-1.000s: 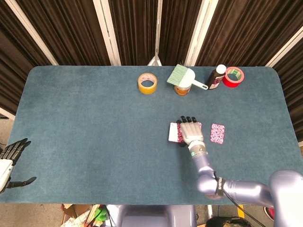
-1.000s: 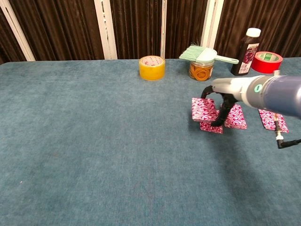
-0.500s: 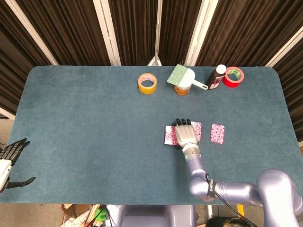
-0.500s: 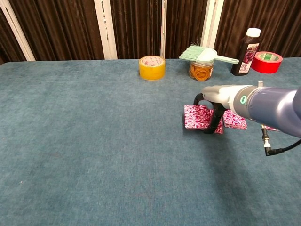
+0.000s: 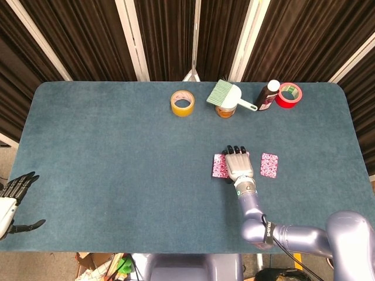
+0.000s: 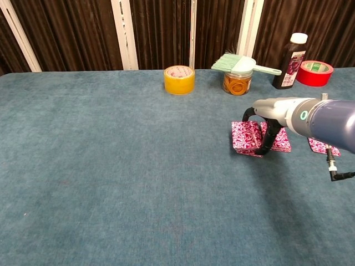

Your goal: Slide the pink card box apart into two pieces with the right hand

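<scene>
The pink patterned card box lies on the blue table, right of centre. My right hand lies palm down over it, dark fingers curled onto the box, which juts out to the hand's left. A second pink part shows just behind the fingers. A separate pink piece lies flat a little further right, apart from the hand. My left hand hangs off the table's near left corner, fingers spread and holding nothing.
Along the far edge stand a yellow tape roll, a green-bristled brush resting on a jar, a dark bottle and a red tape roll.
My right hand first dragged the pink box to the left, then slid back to the right with it. Less of the box now shows beside the hand. The left hand stayed put.
</scene>
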Controlling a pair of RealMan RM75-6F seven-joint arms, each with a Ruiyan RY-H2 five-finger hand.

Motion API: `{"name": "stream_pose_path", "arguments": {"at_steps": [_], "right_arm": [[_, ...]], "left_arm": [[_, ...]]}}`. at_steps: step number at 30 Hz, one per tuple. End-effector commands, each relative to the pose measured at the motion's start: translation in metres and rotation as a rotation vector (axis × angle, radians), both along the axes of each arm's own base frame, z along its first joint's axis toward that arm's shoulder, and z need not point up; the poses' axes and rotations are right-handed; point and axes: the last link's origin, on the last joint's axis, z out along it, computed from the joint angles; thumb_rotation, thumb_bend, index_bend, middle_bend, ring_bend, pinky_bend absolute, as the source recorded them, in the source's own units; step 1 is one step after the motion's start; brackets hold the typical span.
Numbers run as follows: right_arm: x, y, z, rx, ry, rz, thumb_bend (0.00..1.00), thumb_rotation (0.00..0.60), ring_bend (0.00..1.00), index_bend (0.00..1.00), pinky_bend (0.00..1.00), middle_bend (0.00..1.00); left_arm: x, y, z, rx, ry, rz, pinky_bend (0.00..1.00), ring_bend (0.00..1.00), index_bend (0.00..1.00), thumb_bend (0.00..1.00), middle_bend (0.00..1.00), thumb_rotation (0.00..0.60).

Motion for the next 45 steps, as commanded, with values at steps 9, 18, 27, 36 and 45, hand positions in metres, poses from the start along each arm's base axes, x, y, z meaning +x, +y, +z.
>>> {"name": "stream_pose_path", "arguments": {"at_steps": [9, 18, 27, 36, 45], "right_arm": [[-0.001, 0.002, -0.002, 0.008, -0.002, -0.003, 0.30, 0.600, 0.00, 0.37, 0.00, 0.08], [-0.003, 0.002, -0.002, 0.008, -0.006, -0.004, 0.30, 0.600, 0.00, 0.13, 0.00, 0.00], [-0.005, 0.003, 0.000, 0.008, -0.003, -0.004, 0.30, 0.600, 0.00, 0.00, 0.00, 0.00], [-0.005, 0.006, 0.015, -0.022, 0.001, 0.013, 0.30, 0.600, 0.00, 0.00, 0.00, 0.00], [-0.047, 0.029, 0.092, -0.173, 0.021, 0.026, 0.30, 0.600, 0.00, 0.00, 0.00, 0.00]], "left_arm": [[0.000, 0.000, 0.000, -0.004, 0.002, 0.003, 0.00, 0.00, 0.00, 0.00, 0.00, 0.600], [0.000, 0.000, 0.001, -0.001, -0.001, 0.005, 0.00, 0.00, 0.00, 0.00, 0.00, 0.600], [0.000, 0.001, 0.000, 0.001, 0.001, 0.002, 0.00, 0.00, 0.00, 0.00, 0.00, 0.600], [-0.001, 0.001, 0.002, 0.010, -0.001, 0.009, 0.00, 0.00, 0.00, 0.00, 0.00, 0.600], [-0.002, -0.001, 0.004, 0.029, 0.010, -0.001, 0.00, 0.00, 0.00, 0.00, 0.00, 0.600]]}}
